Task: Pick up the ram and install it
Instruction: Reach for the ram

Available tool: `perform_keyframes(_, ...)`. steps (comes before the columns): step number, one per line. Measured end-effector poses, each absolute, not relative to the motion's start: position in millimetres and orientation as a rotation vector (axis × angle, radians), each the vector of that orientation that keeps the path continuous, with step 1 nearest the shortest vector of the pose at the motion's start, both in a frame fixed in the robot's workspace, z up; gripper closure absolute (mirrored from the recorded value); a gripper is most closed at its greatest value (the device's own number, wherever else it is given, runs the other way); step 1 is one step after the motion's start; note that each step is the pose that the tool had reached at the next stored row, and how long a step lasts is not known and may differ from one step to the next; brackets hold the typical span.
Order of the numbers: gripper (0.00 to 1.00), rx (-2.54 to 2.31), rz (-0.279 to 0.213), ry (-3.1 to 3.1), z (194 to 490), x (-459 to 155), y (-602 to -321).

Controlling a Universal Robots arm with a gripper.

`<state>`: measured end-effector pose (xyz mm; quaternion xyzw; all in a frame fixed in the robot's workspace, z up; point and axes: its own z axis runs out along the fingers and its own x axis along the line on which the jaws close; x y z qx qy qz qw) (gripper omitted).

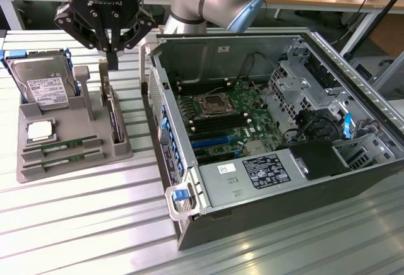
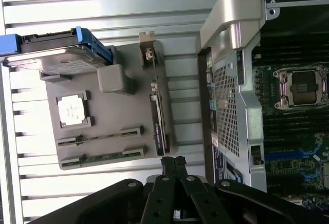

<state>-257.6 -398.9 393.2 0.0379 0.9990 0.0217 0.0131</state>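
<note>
Hanging over the far end of the grey tray (image 1: 72, 123), the jaws are being presented pressed together, with nothing pinched between them. The ram (image 1: 63, 144) is being carried in a slot at the near end of that tray. A second, similar stick (image 1: 60, 159) is seated just beside it, and both are well apart from the jaws. The tray is being supported on the slatted surface (image 1: 76, 224), at the exterior view's left of the open computer case (image 1: 353, 180).

The following hazards are being judged likely:

1. If the jaws are being lowered while pressed together, the ram is being struck from above rather than straddled, and its board may be cracked.
2. An upright expansion card (image 1: 113, 114) is being held in the tray close under the jaws, so it may be clipped and tipped by a sideways move at low height.
3. Because the two sticks are being stored so close together, the wrong one may be caught, or both dragged.
4. The CPU chip (image 1: 39, 131) is being left exposed near the ram and may be scraped.
5. At the memory slots (image 1: 214, 123), a tilted stick may be jammed and the motherboard (image 1: 237, 108) flexed.
</note>
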Motion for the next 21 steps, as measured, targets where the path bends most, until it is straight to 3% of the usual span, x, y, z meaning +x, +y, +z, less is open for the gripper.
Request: perform_keyframes(21, 0.89, 0.118, 0.068, 3.112, 393, -273, -399)
